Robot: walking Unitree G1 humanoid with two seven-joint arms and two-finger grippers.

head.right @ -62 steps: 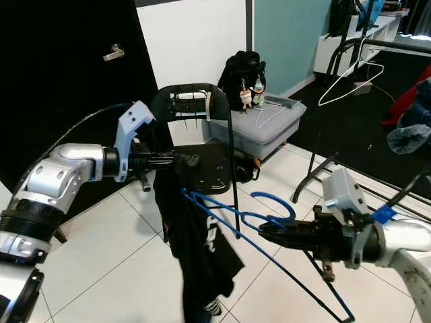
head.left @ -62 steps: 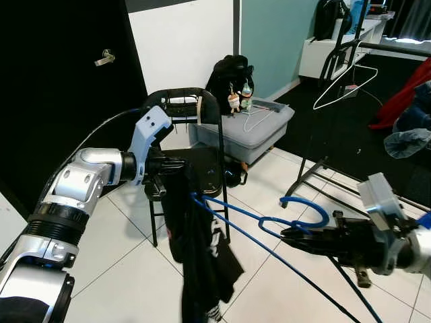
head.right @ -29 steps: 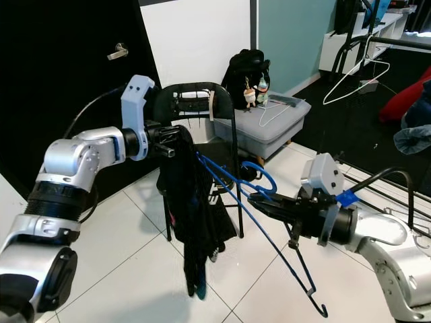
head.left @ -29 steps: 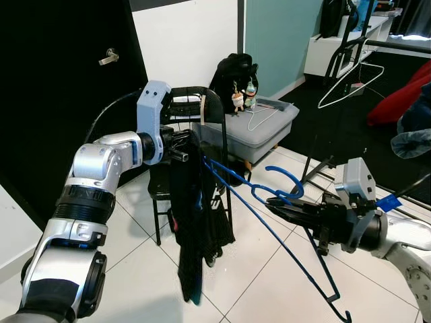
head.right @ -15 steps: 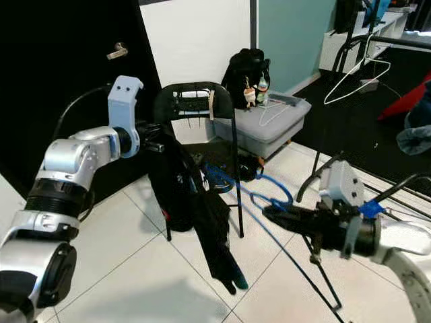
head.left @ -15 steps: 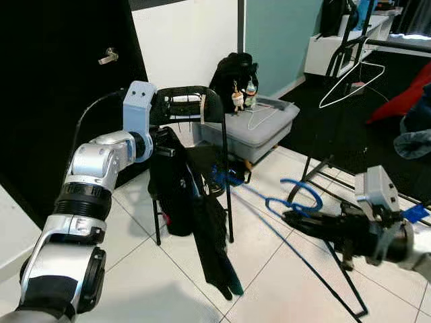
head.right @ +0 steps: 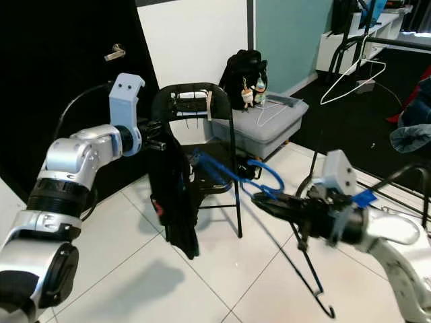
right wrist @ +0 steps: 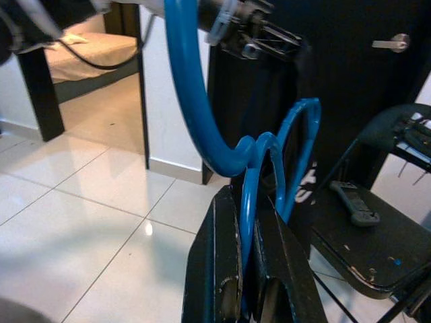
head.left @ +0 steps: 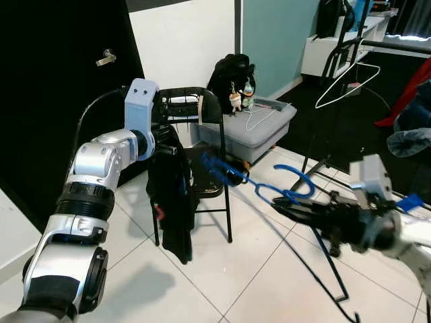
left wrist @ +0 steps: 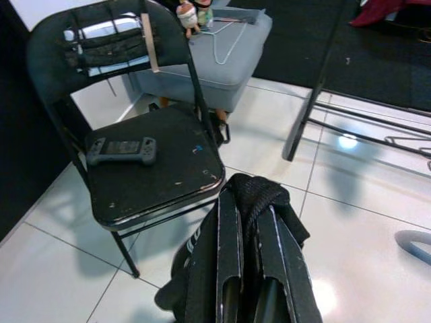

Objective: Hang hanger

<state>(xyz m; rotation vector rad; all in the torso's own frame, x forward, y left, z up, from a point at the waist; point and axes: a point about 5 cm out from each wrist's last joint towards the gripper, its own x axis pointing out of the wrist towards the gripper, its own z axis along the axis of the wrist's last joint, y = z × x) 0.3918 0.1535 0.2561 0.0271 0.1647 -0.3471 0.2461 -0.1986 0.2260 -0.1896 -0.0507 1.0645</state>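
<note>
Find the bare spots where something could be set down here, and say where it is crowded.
Bare white floor tiles lie before the black folding chair. Its seat is free beside a grey game controller. Crowded: the grey storage box and the black garment.

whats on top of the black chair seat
A dark game controller lies flat on the black chair seat, toward its back. From the head views the black garment held by the left gripper covers part of the seat.

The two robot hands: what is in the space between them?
Seen from the head, the blue hanger spans it, from the right gripper up toward the black garment held by the left gripper, crossing before the black chair.
</note>
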